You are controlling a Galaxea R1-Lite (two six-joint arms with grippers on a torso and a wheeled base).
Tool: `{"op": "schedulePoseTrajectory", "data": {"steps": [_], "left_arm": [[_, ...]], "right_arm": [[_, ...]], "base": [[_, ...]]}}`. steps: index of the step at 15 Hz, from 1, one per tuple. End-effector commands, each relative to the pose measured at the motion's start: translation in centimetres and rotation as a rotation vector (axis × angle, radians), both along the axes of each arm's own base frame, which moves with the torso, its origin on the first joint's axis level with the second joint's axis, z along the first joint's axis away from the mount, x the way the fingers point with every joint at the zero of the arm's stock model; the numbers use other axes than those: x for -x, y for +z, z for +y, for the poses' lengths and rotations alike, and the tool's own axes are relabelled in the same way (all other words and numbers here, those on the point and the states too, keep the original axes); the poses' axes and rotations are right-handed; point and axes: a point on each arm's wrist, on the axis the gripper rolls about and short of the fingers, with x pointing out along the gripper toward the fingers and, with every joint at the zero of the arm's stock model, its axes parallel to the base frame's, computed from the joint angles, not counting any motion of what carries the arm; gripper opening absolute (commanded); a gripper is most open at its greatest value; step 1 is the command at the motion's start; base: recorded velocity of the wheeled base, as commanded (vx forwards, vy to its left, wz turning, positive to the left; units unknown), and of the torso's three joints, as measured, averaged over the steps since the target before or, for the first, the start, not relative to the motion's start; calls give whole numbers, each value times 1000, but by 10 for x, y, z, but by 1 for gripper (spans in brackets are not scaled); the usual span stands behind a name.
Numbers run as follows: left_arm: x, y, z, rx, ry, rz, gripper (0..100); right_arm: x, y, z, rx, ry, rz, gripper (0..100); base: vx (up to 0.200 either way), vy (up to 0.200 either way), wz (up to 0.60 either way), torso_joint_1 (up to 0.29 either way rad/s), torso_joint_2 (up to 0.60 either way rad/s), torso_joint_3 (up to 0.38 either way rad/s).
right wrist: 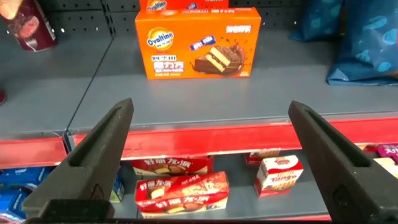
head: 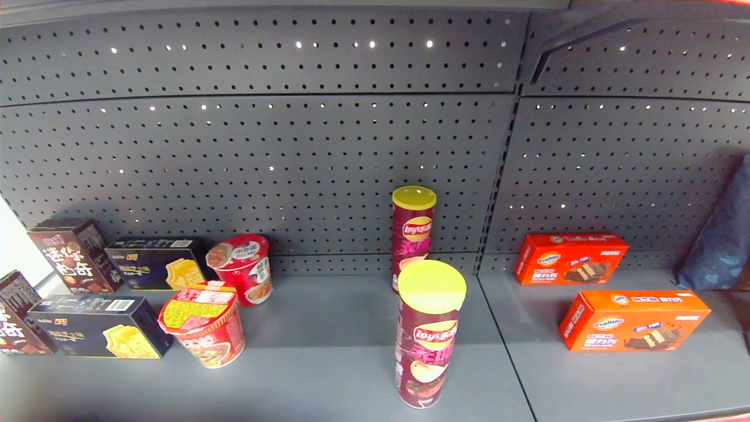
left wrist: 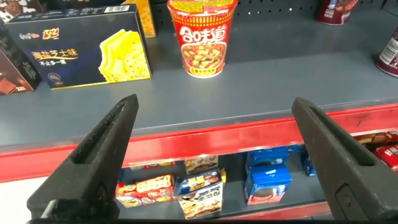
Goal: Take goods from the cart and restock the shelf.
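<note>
The grey shelf (head: 328,328) holds goods in rows. In the head view, two maroon chip cans stand mid-shelf, one in front (head: 428,334) and one behind (head: 412,234). Two red noodle cups (head: 205,325) (head: 243,266) and dark boxes (head: 102,325) sit at the left, two orange cake boxes (head: 633,319) (head: 568,258) at the right. My left gripper (left wrist: 211,168) hangs open before the shelf's red front edge (left wrist: 205,134), facing a noodle cup (left wrist: 201,34) and a dark box (left wrist: 87,46). My right gripper (right wrist: 211,168) is open too, in front of an orange cake box (right wrist: 198,42).
A blue patterned bag (head: 723,234) leans at the shelf's far right, also the blue bag (right wrist: 357,37) in the right wrist view. Below the red edge a lower shelf carries small boxes (left wrist: 199,186) (right wrist: 180,186). A perforated back panel (head: 263,146) closes the shelf behind.
</note>
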Motion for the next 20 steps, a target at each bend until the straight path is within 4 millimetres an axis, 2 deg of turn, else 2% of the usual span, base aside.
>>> {"op": "schedulePoseTrajectory", "data": {"steps": [1,6,9,12,15,18,20], "left_arm": [[0,0,0,0,0,3,100],[0,0,0,2,0,3,100],[2,0,-1,-4,134,-22,100],[6,-2,-2,-42,-24,-84,100],[6,-2,-2,-35,-21,-82,100],[6,-2,-2,-41,-21,-83,100],[6,-2,-2,-36,-21,-82,100]], "right_arm": [[1,0,0,0,-3,-19,100],[1,0,0,5,0,-19,100],[1,0,0,3,-1,-19,100],[1,0,0,3,0,-19,100],[1,-1,0,3,0,-17,100],[1,-1,0,3,0,-17,100],[1,-1,0,3,0,-17,100]], "base": [[0,0,0,0,0,0],[0,0,0,0,0,0],[0,0,0,0,0,0],[0,0,0,0,0,0],[0,0,0,0,0,0],[-200,0,0,4,2,1],[0,0,0,0,0,0]]}}
